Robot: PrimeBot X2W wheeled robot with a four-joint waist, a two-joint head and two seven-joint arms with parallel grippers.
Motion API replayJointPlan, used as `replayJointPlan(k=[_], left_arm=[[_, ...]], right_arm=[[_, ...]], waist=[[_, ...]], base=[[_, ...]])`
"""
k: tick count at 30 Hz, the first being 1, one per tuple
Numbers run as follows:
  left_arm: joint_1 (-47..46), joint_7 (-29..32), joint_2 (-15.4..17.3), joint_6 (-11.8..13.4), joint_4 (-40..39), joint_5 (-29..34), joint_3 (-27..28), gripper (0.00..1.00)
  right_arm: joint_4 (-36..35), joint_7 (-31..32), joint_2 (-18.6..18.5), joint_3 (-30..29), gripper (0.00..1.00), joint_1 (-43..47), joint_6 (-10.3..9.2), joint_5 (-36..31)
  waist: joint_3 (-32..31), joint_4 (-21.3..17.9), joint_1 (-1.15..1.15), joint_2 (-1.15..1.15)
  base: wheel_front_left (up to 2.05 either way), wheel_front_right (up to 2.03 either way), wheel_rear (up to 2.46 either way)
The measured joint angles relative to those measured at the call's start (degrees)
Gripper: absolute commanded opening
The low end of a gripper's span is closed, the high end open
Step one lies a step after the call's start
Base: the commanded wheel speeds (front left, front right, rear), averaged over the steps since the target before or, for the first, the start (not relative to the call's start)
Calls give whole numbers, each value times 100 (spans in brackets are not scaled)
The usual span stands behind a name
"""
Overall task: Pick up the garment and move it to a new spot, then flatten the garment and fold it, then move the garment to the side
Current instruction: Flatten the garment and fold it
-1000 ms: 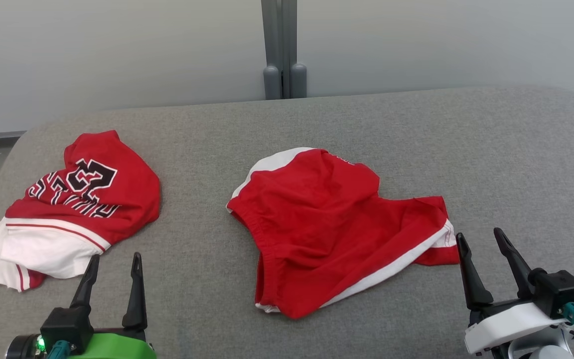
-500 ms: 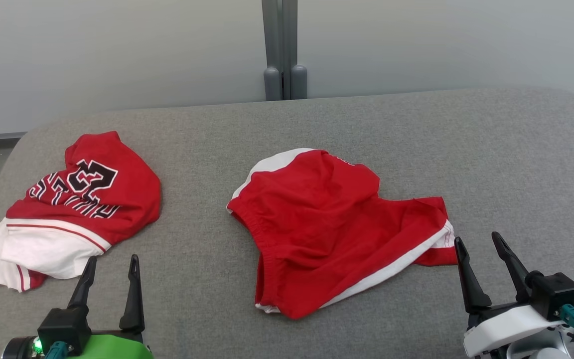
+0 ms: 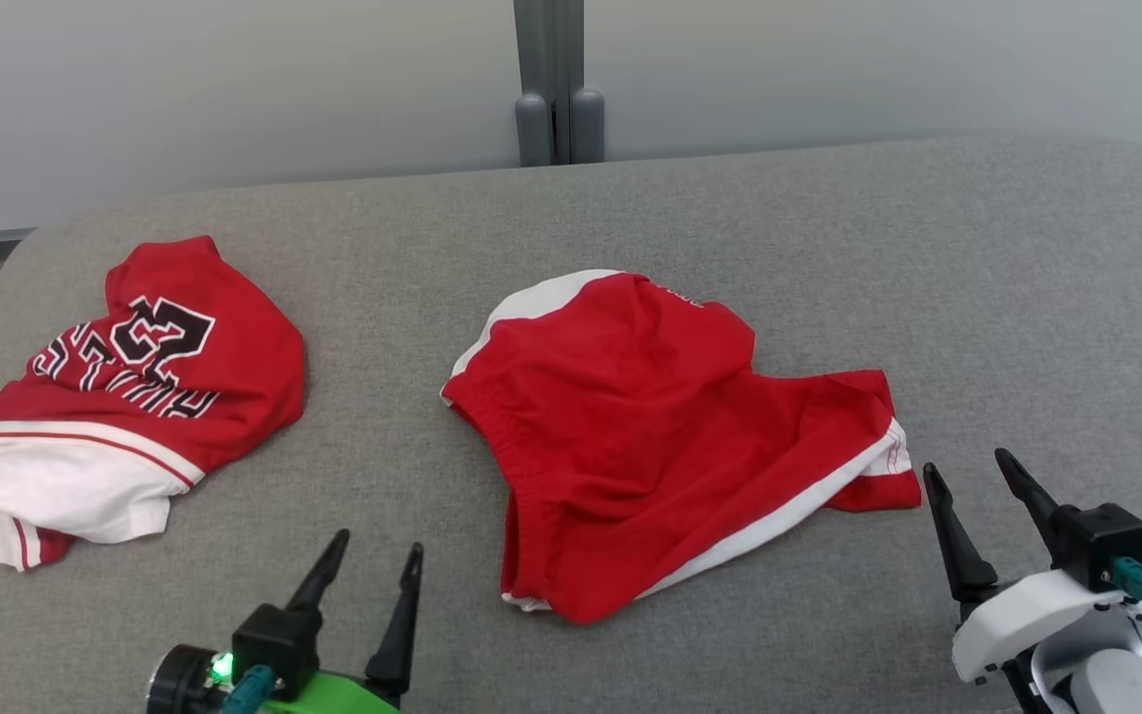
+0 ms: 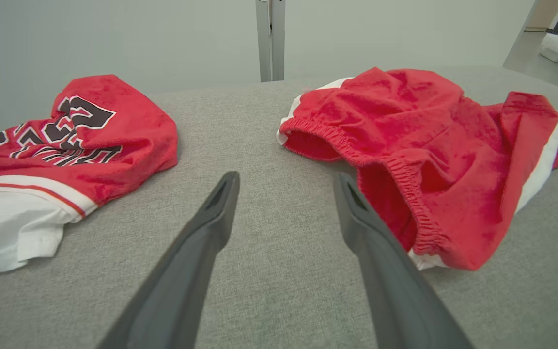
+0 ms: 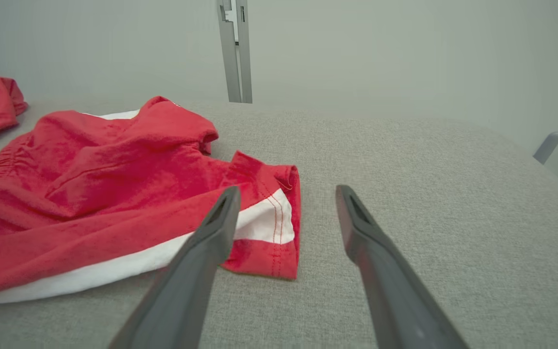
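Left gripper [image 3: 379, 541], spread, has slid toward crumpled red white-striped shorts [image 3: 650, 436] along near edge of grey fabric worktop [image 3: 779, 218]; right gripper [image 3: 966, 460] also spread.

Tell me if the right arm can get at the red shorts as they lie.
Probably yes: the open right tool sits beside the shorts, with only bare cushion between them.

Jersey [image 3: 150, 387] left, shorts [image 3: 670, 436] centre — bare cushion [image 3: 373, 397] between; passable.
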Motion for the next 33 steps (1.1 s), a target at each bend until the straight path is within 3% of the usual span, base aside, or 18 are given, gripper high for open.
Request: replayJointPlan(k=[7, 14, 33], left_arm=[[-559, -101, 263, -13, 872, -333, -1443, 100], [-1085, -213, 446, -14, 1506, -660, -2309, 100], [-2219, -315, 424, -19, 2092, -1193, -3443, 100]], right_arm=[[1100, 18, -379, 598, 100, -791, 0, 162], [1725, -4, -653, 1411, 100, -1447, 0, 461], [2287, -15, -1428, 3860, 100, -2833, 0, 1961]], waist=[[320, -36, 0, 0], [560, -44, 0, 0], [952, 114, 0, 0]], base=[[0, 0, 0], [0, 0, 0], [0, 0, 0]])
